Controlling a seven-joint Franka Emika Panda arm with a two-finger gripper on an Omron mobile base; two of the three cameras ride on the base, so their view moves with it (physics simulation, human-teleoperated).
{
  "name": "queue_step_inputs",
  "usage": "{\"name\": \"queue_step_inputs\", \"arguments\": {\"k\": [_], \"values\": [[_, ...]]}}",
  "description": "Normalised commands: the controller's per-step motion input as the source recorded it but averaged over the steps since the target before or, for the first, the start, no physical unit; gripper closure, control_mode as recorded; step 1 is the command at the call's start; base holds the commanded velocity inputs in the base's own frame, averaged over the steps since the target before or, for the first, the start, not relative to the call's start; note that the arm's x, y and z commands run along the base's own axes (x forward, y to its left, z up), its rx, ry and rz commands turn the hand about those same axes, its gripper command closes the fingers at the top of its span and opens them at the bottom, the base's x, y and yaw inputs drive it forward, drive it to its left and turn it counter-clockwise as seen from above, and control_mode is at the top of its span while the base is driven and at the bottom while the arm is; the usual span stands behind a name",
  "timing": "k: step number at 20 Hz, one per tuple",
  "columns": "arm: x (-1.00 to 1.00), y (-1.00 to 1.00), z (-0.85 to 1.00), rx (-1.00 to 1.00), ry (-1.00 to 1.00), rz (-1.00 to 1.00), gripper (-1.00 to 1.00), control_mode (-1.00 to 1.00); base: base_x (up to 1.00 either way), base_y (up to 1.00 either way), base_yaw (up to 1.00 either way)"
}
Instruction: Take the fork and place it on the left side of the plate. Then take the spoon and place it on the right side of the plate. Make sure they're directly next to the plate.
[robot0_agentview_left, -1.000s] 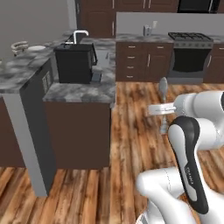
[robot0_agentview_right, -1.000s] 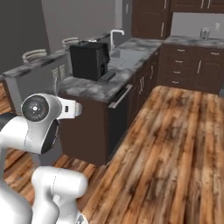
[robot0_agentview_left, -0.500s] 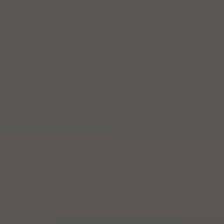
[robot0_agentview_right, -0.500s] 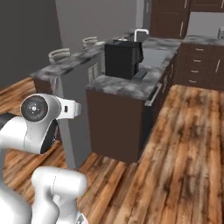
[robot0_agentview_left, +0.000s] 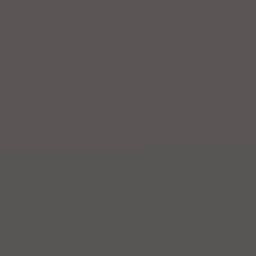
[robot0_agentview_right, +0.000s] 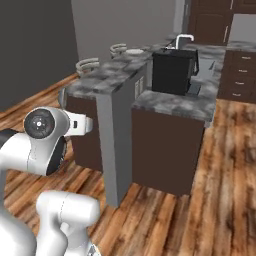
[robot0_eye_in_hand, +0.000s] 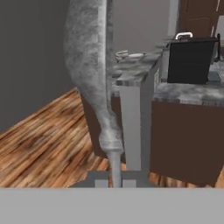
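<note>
Spoon: a silver-grey spoon rose from the bottom middle of the hand view; thin handle low, widening upward to a broad part that ran off the top edge; too close and blurred to make out the bowl's outline
Claw: the gripper was clenched on the spoon's handle; one grey fingertip on each side of it
Plate: the white plate lay on the raised counter, toward its far end, well apart from the spoon; in the hand view it was a pale disc on the same top
Raised counter: grey mottled stone on a grey end panel; dark brown front below
Lower counter: a stone top just beside the raised one and a step down; a black boxy appliance stood on it; a curved silver faucet behind that
Stools: two round-backed stools on the far side of the raised counter
Arm: the white arm with its dark round joint stood at lower left of the right base view
Floor: brown wooden planks
Walls: grey wall on the left; dark cabinets at the back
</note>
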Motion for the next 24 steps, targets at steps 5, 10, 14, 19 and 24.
{"name": "queue_step_inputs", "arguments": {"k": [5, 10, 14, 19, 24], "values": [[0.00, 0.00, 0.00, 0.00, 0.00, 0.00, 1.00, 1.00, 0.43, 1.00, -0.14], [0.00, 0.00, 0.00, 0.00, 0.00, 0.00, 1.00, 1.00, 0.61, 1.00, -0.31], [0.00, 0.00, 0.00, 0.00, 0.00, 0.00, 1.00, 1.00, 0.66, 0.91, -0.43], [0.00, 0.00, 0.00, 0.00, 0.00, 0.00, 1.00, 1.00, 0.66, 0.84, -0.46], [0.00, 0.00, 0.00, 0.00, 0.00, 0.00, 1.00, 1.00, 0.63, 0.87, -0.45]]}}
